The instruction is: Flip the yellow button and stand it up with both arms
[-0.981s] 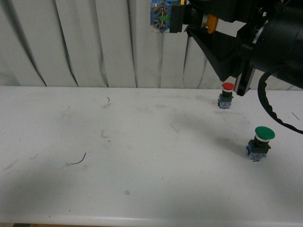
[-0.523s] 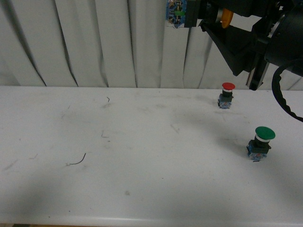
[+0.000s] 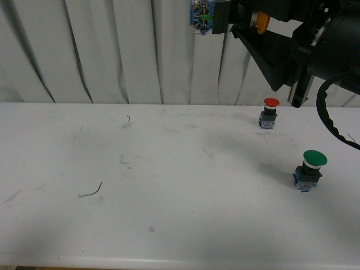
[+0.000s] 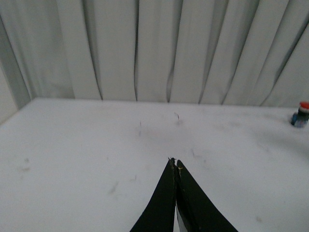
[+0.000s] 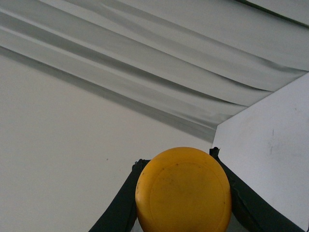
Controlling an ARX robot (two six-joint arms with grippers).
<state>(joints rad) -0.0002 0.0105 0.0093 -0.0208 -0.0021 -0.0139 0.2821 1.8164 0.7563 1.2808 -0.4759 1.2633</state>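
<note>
A red-capped button point(image 3: 270, 113) stands upright on the white table point(image 3: 169, 169), well below the right gripper point(image 3: 233, 18); a green-capped button point(image 3: 310, 169) stands lower still, nearer the camera. A pleated white curtain point(image 3: 101, 50) hangs behind, and a dark thread point(image 3: 93, 191) lies far to the gripper's left

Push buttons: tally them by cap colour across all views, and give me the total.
Yellow-capped button: 1
Red-capped button: 1
Green-capped button: 1
Total: 3
</note>
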